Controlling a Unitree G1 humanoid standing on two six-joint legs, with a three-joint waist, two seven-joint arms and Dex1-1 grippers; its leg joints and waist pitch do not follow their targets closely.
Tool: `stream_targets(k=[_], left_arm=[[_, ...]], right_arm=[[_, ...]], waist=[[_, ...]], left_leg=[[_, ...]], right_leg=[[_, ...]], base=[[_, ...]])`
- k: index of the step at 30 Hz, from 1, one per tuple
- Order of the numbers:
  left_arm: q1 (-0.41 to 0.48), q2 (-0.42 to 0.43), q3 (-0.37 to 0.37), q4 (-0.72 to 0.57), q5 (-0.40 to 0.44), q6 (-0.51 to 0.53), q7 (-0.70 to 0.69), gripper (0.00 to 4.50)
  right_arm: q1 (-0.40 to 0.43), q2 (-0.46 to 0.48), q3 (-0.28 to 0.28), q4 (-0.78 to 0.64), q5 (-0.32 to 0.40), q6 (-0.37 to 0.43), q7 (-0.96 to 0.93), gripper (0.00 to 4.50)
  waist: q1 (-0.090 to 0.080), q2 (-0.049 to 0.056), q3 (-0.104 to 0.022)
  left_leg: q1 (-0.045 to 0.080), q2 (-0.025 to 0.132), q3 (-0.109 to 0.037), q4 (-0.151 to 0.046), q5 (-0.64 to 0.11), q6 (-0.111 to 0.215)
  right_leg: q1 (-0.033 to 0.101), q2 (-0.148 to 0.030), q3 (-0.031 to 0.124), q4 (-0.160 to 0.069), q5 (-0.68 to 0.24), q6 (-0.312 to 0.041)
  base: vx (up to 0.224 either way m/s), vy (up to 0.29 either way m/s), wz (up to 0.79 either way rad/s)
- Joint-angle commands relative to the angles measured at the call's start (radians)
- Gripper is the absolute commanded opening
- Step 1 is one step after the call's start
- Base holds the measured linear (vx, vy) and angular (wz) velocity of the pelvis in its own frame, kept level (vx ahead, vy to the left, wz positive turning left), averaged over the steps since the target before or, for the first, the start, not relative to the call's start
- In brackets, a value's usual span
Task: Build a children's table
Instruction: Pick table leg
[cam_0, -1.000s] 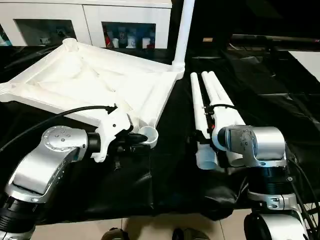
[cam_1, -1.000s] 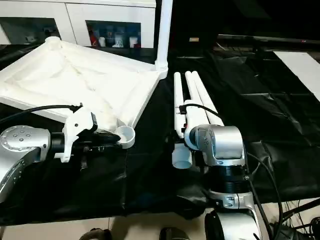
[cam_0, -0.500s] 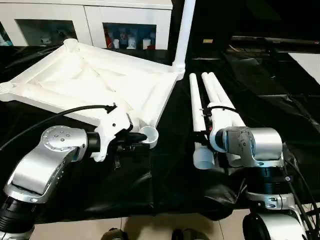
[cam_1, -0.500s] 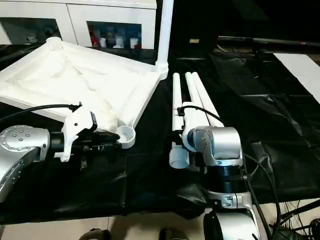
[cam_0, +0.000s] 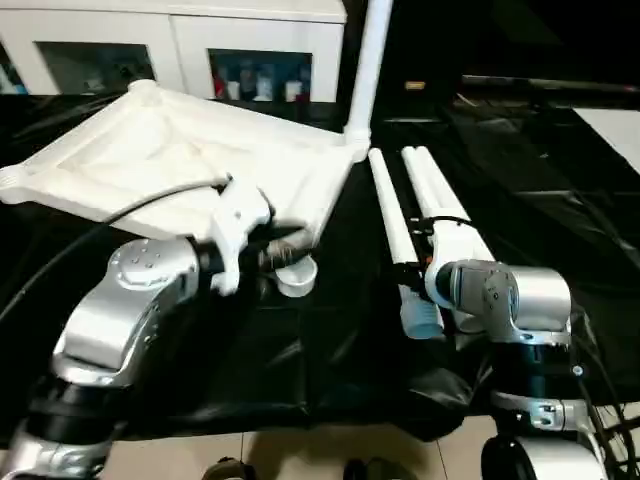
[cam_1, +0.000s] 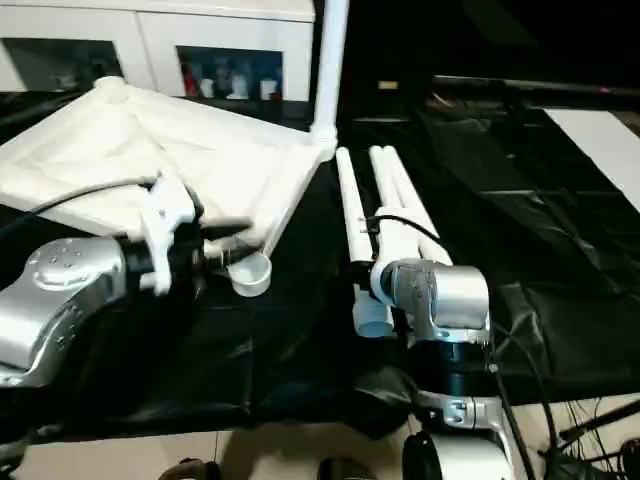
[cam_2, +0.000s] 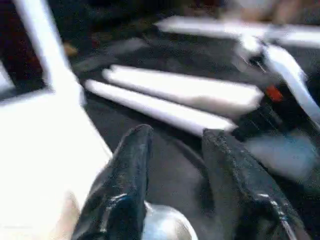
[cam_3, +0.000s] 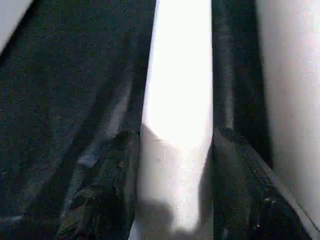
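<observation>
The children's table top (cam_0: 170, 150) lies upside down on black cloth, ribbed underside up. One white leg (cam_0: 368, 60) stands upright in its far right corner socket. My left gripper (cam_2: 177, 132) is open just above the near corner socket (cam_0: 297, 277), with nothing between its fingers. My right gripper (cam_3: 175, 135) is shut on the thick near end of a loose leg (cam_0: 392, 215), a black finger (cam_3: 107, 180) pressed to each side. That leg lies slanted, apart from two more legs (cam_0: 430, 185) lying side by side to its right.
A black cloth (cam_0: 300, 350) covers the work surface, creased at the right. White cabinets (cam_0: 180, 45) with glass-fronted shelves stand behind the table top. Pale floor (cam_0: 300, 450) runs along the front edge. A black cable (cam_0: 130, 205) arcs over my left forearm.
My right gripper closed on the leftmost loose leg, which now slants away from the other two. My left gripper's fingers spread wider at the corner socket, and the left forearm came up.
</observation>
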Motion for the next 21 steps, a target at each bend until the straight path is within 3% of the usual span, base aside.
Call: stream_targets(k=[1,4,5,6,7,9,10,12,13,15,18,19,20,21], left_arm=[[-0.036,-0.018,0.026,0.032,0.018,-0.051,0.06,2.13],[-0.06,-0.042,0.041,0.065,0.031,-0.065,0.108,2.48],[-0.093,-0.063,0.06,0.083,0.016,0.026,0.143,2.5],[-0.099,-0.067,0.064,0.086,0.003,0.04,0.136,2.5],[-0.122,-0.083,0.082,0.093,-0.058,0.082,0.095,2.56],[-0.15,-0.111,0.112,0.095,-0.149,0.11,0.045,2.84],[-0.156,-0.116,0.117,0.096,-0.158,0.116,0.047,2.91],[-0.183,-0.137,0.132,0.091,-0.22,0.168,0.048,2.94],[-0.196,-0.146,0.139,0.083,-0.258,0.21,0.045,3.08],[-0.216,-0.169,0.155,0.073,-0.327,0.263,0.056,3.34],[-0.261,-0.226,0.229,0.08,-0.428,0.355,0.113,3.43],[-0.276,-0.242,0.256,0.089,-0.458,0.38,0.132,3.72],[-0.282,-0.247,0.266,0.093,-0.469,0.389,0.139,3.78],[-0.297,-0.259,0.294,0.111,-0.487,0.399,0.157,3.77]], right_arm=[[-0.004,0.013,-0.028,-0.064,-0.014,-0.076,-0.055,1.84],[-0.002,0.034,-0.04,-0.097,-0.016,-0.17,-0.09,1.84],[0.009,0.057,-0.048,-0.137,0.017,-0.363,-0.077,1.84],[0.011,0.06,-0.048,-0.144,0.021,-0.391,-0.073,1.84],[0.017,0.074,-0.057,-0.169,0.041,-0.485,-0.063,1.84],[0.02,0.097,-0.09,-0.209,0.083,-0.596,-0.04,1.84],[0.021,0.099,-0.095,-0.218,0.091,-0.617,-0.031,1.84],[0.037,0.105,-0.1,-0.262,0.13,-0.7,0.027,1.84],[0.048,0.106,-0.094,-0.28,0.149,-0.717,0.065,1.84],[0.074,0.092,-0.056,-0.302,0.164,-0.759,0.125,1.83],[0.144,0.004,0.096,-0.304,0.14,-0.845,0.28,1.82],[0.168,-0.029,0.15,-0.311,0.138,-0.854,0.343,1.82],[0.178,-0.042,0.171,-0.314,0.138,-0.855,0.367,1.82],[0.201,-0.067,0.217,-0.318,0.134,-0.885,0.413,1.82]], waist=[[0.003,0.017,-0.087],[0.002,0.017,-0.086],[0.002,0.018,-0.086],[0.001,0.02,-0.087],[0.001,0.018,-0.088],[0.003,0.018,-0.088],[0.002,0.012,-0.09],[0.003,0.014,-0.09],[0.003,0.01,-0.09],[0.006,0.012,-0.089],[0.008,0.011,-0.088],[0.007,0.01,-0.085],[0.009,0.009,-0.086],[0.006,0.005,-0.084]], left_leg=[[0.026,0.017,-0.016,-0.064,-0.245,-0.068],[0.025,0.016,-0.016,-0.064,-0.247,-0.066],[0.025,0.018,-0.015,-0.064,-0.253,-0.066],[0.027,0.017,-0.015,-0.061,-0.26,-0.063],[0.025,0.014,-0.013,-0.061,-0.249,-0.054],[0.023,0.014,-0.013,-0.062,-0.228,-0.043],[0.021,0.015,-0.011,-0.061,-0.227,-0.038],[0.02,0.016,-0.011,-0.06,-0.213,-0.021],[0.02,0.015,-0.009,-0.06,-0.215,-0.017],[0.017,0.015,-0.009,-0.058,-0.211,0.0],[0.015,0.015,-0.008,-0.054,-0.218,0.0],[0.013,0.014,-0.009,-0.054,-0.222,0.004],[0.013,0.014,-0.009,-0.054,-0.231,0.004],[0.007,0.012,-0.011,-0.053,-0.244,0.012]], right_leg=[[0.05,-0.047,0.036,-0.081,-0.336,-0.076],[0.047,-0.046,0.036,-0.081,-0.33,-0.07],[0.046,-0.048,0.036,-0.081,-0.334,-0.068],[0.043,-0.048,0.035,-0.081,-0.337,-0.066],[0.045,-0.047,0.035,-0.081,-0.326,-0.068],[0.048,-0.047,0.035,-0.076,-0.29,-0.086],[0.049,-0.047,0.035,-0.074,-0.276,-0.093],[0.052,-0.043,0.033,-0.068,-0.221,-0.116],[0.052,-0.042,0.033,-0.068,-0.22,-0.117],[0.057,-0.045,0.033,-0.069,-0.225,-0.127],[0.062,-0.044,0.032,-0.073,-0.237,-0.132],[0.061,-0.045,0.032,-0.076,-0.25,-0.133],[0.062,-0.045,0.03,-0.078,-0.268,-0.13],[0.065,-0.046,0.029,-0.087,-0.329,-0.108]], base=[[0.0,0.0,0.0],[0.0,0.0,0.0],[0.0,0.0,0.0],[0.0,0.0,0.0],[0.0,0.0,0.0],[0.0,0.0,0.0],[0.0,0.0,0.0],[0.0,0.0,0.0],[0.0,0.0,0.0],[0.0,0.0,0.0],[0.0,0.0,0.0],[0.0,0.0,0.0],[0.0,0.0,0.0],[0.0,0.0,0.0]])
